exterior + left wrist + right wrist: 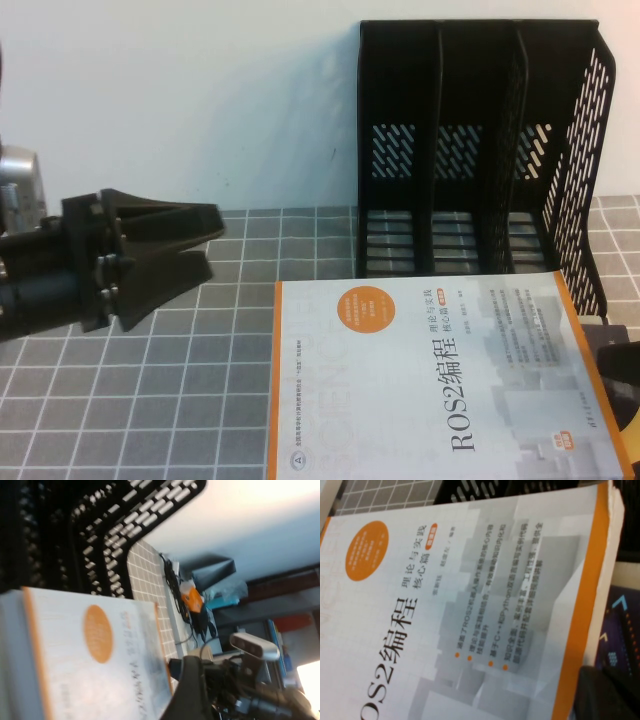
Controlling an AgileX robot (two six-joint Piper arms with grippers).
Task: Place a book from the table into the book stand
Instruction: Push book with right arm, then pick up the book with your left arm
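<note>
A white book with orange edges and an orange disc (440,385) is at the front centre-right, its far edge overlapping the foot of the black three-slot book stand (470,150). It fills the right wrist view (470,615). My right gripper (617,368) is at the book's right edge. One dark finger (610,695) lies against the orange edge. My left gripper (212,245) is open and empty, held in the air left of the book. The left wrist view shows the book (95,655) and the stand (75,530).
A grey gridded mat (150,390) covers the table. A dark purple book (620,625) lies under the white book's right edge. The white wall stands behind the stand. Cables and an orange object (192,602) lie beyond the table's right side.
</note>
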